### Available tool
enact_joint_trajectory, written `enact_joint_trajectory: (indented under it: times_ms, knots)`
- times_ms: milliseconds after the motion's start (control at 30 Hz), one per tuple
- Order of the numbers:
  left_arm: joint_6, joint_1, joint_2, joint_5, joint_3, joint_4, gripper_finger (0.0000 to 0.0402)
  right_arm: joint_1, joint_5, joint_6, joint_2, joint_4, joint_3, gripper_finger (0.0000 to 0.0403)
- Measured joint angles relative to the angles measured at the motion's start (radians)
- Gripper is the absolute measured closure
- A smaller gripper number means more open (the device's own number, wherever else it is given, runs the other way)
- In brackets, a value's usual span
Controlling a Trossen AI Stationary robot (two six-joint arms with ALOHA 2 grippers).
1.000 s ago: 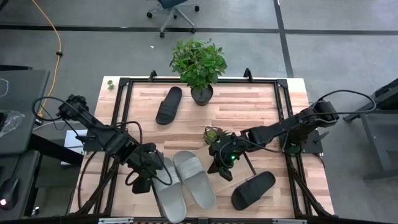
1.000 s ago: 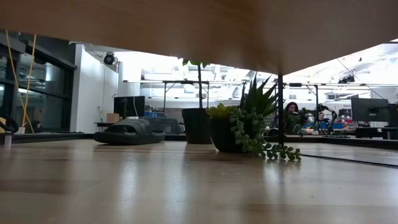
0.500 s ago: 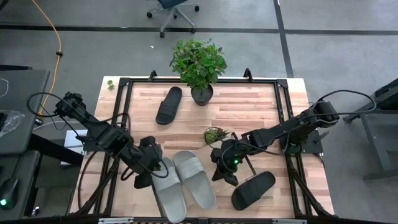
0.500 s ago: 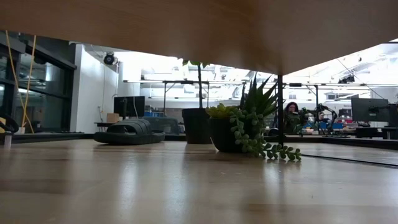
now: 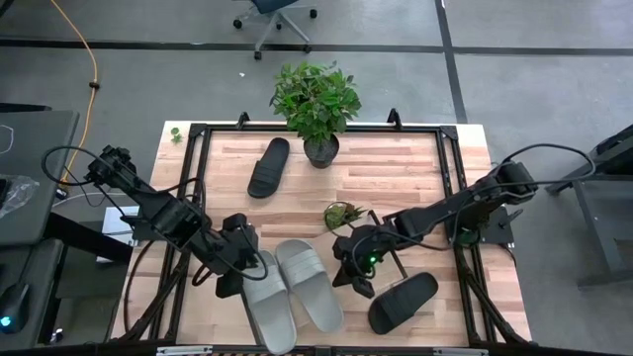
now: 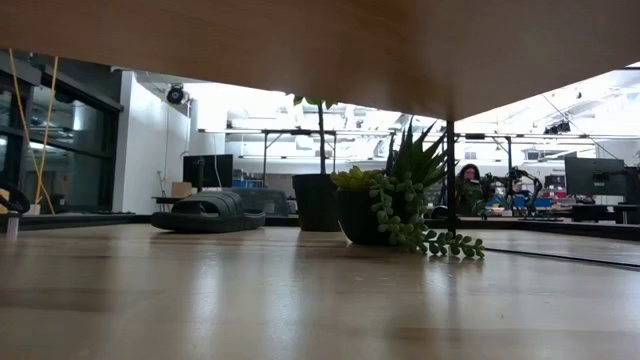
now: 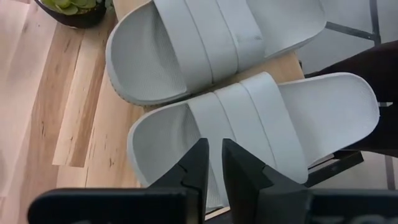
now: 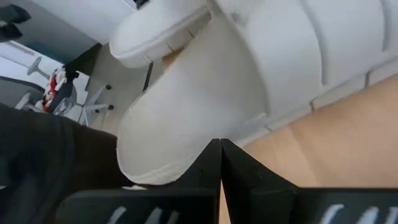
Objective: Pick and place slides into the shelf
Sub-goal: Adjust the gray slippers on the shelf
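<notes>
Two light grey slides (image 5: 267,309) (image 5: 310,285) lie side by side, soles down, at the table's near middle. They rest on light wood (image 7: 99,124) that I take for the shelf, and their ends jut past its dark near rail (image 7: 333,167). One black slide (image 5: 269,166) lies at the far left, another (image 5: 404,302) at the near right. My left gripper (image 7: 213,149) stands over the left grey slide's footbed (image 7: 165,146) beside its strap, with only a narrow slit between its fingers. My right gripper (image 8: 219,144) is shut and points at the right grey slide's side (image 8: 186,118). My left gripper slants down over the left grey slide's footbed at the strap's edge (image 7: 239,134); whether its fingertips touch the slide I cannot tell. My right gripper's shut fingertips stand right at the right grey slide's sole edge (image 8: 205,134), slanting down from the table's right; I cannot tell whether they touch it.
A large potted plant (image 5: 316,99) stands at the far middle. A small succulent pot (image 5: 341,213) sits just beyond my right gripper and also shows in the low view (image 6: 390,215). Dark frame rails (image 5: 183,227) run along both sides. Bare wood lies in the table's middle.
My left gripper has risen a little and turned at the wrist above the left grey slide, then kept still. My right gripper has drifted slightly toward the near edge, uncovering more of the succulent. The slides lie where they were.
</notes>
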Motion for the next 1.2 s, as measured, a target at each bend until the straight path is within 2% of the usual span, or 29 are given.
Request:
enact_joint_trajectory:
  times_ms: [867, 1200]
  knots:
    - [-0.011, 0.000, 0.000, -0.036, 0.000, 0.024, 0.0373, 0.004, -0.042, -0.035, 0.024, 0.112, 0.001, 0.0403]
    - [-0.011, 0.000, 0.000, -0.049, 0.000, 0.071, 0.0373, 0.003, 0.045, -0.045, 0.024, 0.138, 0.001, 0.0403]
